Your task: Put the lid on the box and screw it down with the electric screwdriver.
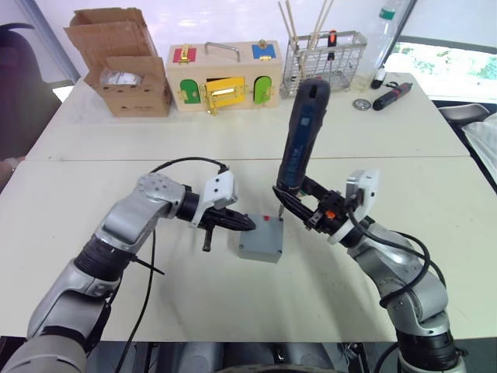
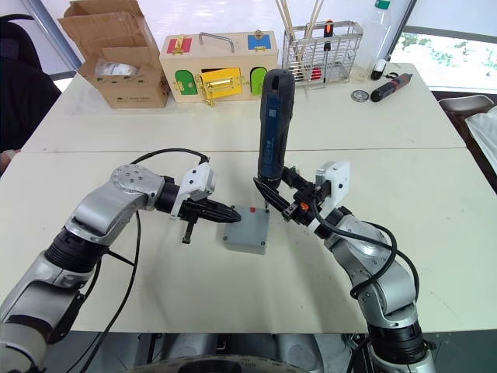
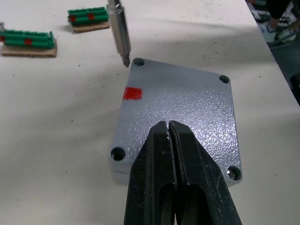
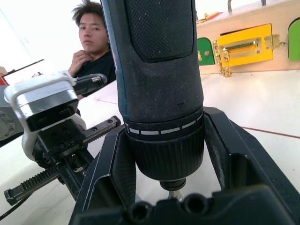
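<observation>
Overhead, the lid already sits on the box mid-desk, left gripper with fingers closed empty, tips pressing its left part; right gripper clamps the electric screwdriver upright. Left wrist: bit tip hangs just beside a corner hole, not yet seated. Right wrist: fingers squeeze the tool's collar, long axis vertical

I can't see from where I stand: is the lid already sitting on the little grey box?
Yes, the lid lies flat over the box, with the left gripper shut and pressing on top.
</observation>
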Motion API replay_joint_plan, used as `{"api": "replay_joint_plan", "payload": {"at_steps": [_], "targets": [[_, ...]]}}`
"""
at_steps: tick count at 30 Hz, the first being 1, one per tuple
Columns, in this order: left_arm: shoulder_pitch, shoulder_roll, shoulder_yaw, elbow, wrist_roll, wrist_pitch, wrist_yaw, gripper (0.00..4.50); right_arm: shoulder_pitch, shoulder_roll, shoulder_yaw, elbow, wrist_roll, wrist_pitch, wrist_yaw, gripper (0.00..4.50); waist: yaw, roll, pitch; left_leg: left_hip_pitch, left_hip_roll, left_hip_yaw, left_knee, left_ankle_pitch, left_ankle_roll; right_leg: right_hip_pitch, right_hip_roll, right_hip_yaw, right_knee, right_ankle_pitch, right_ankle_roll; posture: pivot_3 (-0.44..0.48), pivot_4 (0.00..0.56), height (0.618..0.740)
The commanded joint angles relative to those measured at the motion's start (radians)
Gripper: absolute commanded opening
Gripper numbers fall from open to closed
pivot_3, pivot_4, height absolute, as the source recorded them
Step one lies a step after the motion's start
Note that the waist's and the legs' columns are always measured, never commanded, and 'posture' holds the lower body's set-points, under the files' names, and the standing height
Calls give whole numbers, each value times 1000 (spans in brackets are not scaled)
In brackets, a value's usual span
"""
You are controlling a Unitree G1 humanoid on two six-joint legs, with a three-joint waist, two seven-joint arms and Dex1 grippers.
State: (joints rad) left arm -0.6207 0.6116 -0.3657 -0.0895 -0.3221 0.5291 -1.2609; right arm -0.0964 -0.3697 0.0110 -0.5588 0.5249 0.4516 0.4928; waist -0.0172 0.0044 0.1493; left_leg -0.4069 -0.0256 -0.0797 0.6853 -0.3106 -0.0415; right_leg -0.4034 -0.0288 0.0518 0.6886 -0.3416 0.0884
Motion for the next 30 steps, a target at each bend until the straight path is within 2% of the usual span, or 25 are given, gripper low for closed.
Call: {"api": "replay_joint_plan", "payload": {"at_steps": [1,17,30], "targets": [[6,-2,-9,17,24,-24,-6,0,-20,7,-39,-67,37,-12,-14,1745,0,0,0,0,0,0,0,0,0,0,0,0,0,0,0,0,150,740],[-6,-28,-24,66,56,-75,-19,0,11,-4,-49,-140,85,40,-63,1745,0,0,0,1,0,0,0,0,0,1,0,0,1,0,0,0,150,740],[-11,-27,-25,58,64,-67,-18,0,39,-10,-13,-105,51,19,-28,1745,0,0,0,1,0,0,0,0,0,1,0,0,1,0,0,0,150,740]]}}
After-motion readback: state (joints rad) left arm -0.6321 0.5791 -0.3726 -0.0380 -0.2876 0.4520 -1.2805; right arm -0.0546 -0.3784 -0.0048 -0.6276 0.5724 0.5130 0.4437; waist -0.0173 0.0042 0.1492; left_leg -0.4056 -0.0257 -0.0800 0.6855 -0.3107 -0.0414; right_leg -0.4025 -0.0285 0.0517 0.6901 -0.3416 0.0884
